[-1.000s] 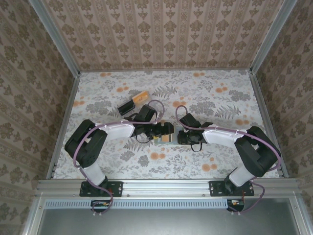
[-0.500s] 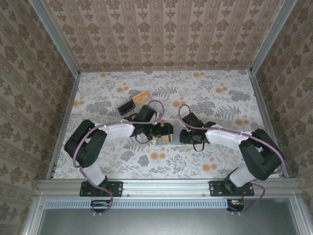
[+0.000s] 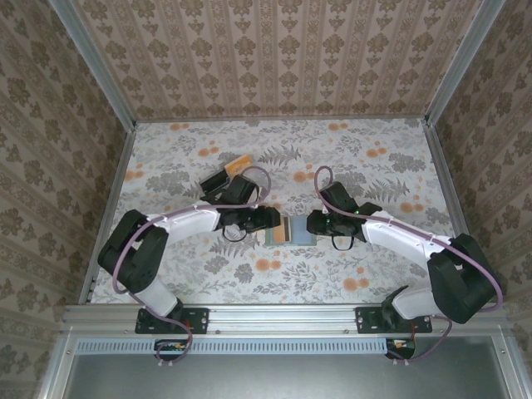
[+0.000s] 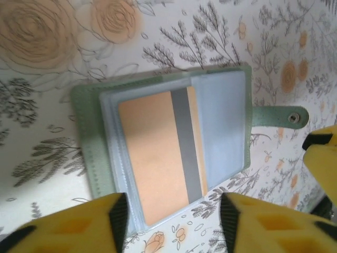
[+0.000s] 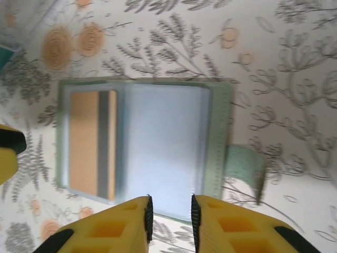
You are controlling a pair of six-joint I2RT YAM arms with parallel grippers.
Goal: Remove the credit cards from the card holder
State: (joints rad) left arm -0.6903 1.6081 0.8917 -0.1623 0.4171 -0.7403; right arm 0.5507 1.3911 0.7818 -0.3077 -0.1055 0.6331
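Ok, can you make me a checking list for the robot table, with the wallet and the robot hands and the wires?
Surface: floral table top, flat.
Job's things: card holder lies open and flat between the two arms. A tan credit card with a grey stripe sits inside it, not yet out.
Clutter: black-and-orange block on the far side of the left arm, apart from the holder.
Grippers: left gripper has jaws wide apart over the holder's card side. Right gripper has jaws a narrow gap apart at the blue-grey panel; grip unclear.
Cables: purple cables loop along both arms.
Surroundings: wallpapered walls, metal rail at the near edge.
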